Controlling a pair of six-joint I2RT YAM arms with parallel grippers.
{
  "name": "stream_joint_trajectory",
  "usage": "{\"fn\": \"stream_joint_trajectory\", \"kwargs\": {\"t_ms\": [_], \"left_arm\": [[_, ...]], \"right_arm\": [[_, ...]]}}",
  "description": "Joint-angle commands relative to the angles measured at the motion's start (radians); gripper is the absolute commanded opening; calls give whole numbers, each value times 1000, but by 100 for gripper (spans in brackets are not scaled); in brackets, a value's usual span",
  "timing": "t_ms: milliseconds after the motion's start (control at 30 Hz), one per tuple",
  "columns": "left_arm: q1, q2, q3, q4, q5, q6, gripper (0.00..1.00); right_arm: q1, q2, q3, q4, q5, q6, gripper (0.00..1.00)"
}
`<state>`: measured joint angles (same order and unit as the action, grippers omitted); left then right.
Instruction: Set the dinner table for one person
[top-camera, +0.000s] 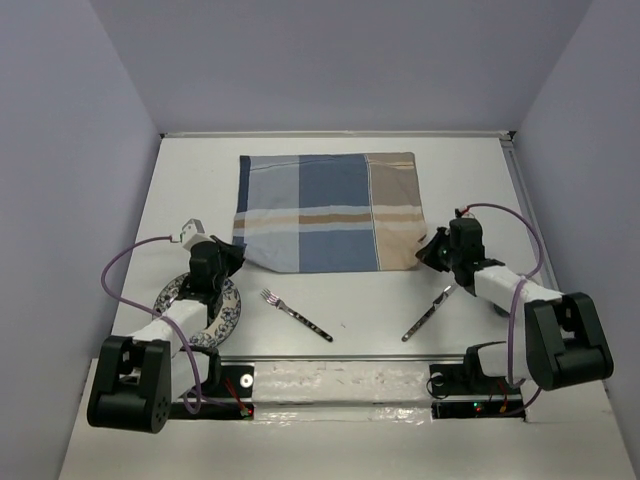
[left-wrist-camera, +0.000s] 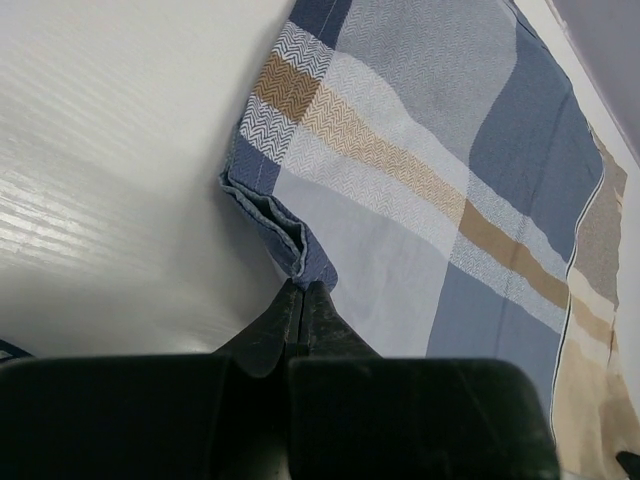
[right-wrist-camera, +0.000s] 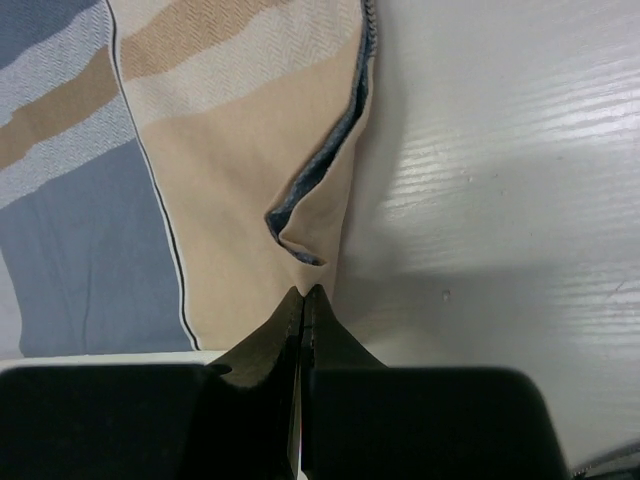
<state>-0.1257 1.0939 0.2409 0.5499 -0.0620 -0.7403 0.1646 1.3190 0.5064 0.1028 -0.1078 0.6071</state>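
A blue-and-tan plaid cloth (top-camera: 328, 212) lies spread on the white dinner table (top-camera: 195, 180), toward the back. My left gripper (top-camera: 236, 251) is shut on the cloth's near left corner; in the left wrist view the blue hem (left-wrist-camera: 285, 225) bunches up right at the gripper (left-wrist-camera: 303, 290). My right gripper (top-camera: 429, 250) is shut on the near right corner, where the tan fabric (right-wrist-camera: 300, 240) puckers into the gripper (right-wrist-camera: 303, 293). A patterned plate (top-camera: 226, 318) sits partly under the left arm. A fork (top-camera: 296, 314) and a knife (top-camera: 428, 314) lie in front of the cloth.
A metal rail (top-camera: 330, 358) runs along the table's near edge in front of the arm bases. Grey walls close in the left, right and back sides. The right arm's cable (top-camera: 520, 300) loops beside the knife.
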Motion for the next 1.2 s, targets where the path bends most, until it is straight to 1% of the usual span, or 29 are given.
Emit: {"fn": "stream_joint_trajectory", "kwargs": {"t_ms": [0, 200, 233, 300, 500, 567, 700, 767, 800, 867, 900, 1000, 1033, 1067, 1100, 1133, 1167], "left_arm": [[8, -34, -17, 27, -9, 28, 0], [9, -87, -31, -14, -10, 27, 0], [9, -106, -28, -48, -13, 25, 0], [9, -121, -17, -93, -16, 16, 0], [9, -193, -63, -110, 14, -21, 0], [8, -212, -72, -136, 8, -16, 5], [8, -279, -86, -166, 10, -14, 10], [9, -301, -89, -183, 11, -13, 18], [8, -318, -92, -191, 10, -11, 24], [8, -333, -100, -205, 14, -11, 30], [8, -353, -101, -209, 16, -11, 32], [8, -402, -103, -220, 45, -16, 44], [8, -417, -97, -225, 51, -13, 48], [6, -428, -88, -251, 56, -10, 57], [5, -452, -62, -263, 57, -8, 61], [1, -466, -45, -289, 57, -5, 69], [0, -480, -31, -301, 57, -2, 72]], "right_arm": [[-4, -104, -35, 32, -9, 7, 0], [-4, -204, -74, -49, 52, -12, 0], [-4, -227, -80, -64, 83, -21, 0], [-4, -242, -88, -87, 103, -21, 0], [-4, -282, -63, -141, 172, -21, 0], [-4, -291, -55, -156, 163, -24, 0], [-4, -300, -48, -190, 164, -26, 0], [-4, -319, -55, -199, 171, -24, 0], [-4, -329, -55, -199, 169, -26, 2], [-4, -336, -54, -207, 174, -27, 7], [-4, -337, -54, -210, 174, -27, 13], [-4, -345, -34, -224, 186, -32, 22], [-4, -348, -26, -226, 188, -36, 38], [-4, -352, -17, -232, 188, -50, 41], [-4, -359, 7, -236, 186, -61, 48], [-4, -363, 20, -251, 186, -72, 49], [-4, -368, 33, -258, 180, -78, 50]]}}
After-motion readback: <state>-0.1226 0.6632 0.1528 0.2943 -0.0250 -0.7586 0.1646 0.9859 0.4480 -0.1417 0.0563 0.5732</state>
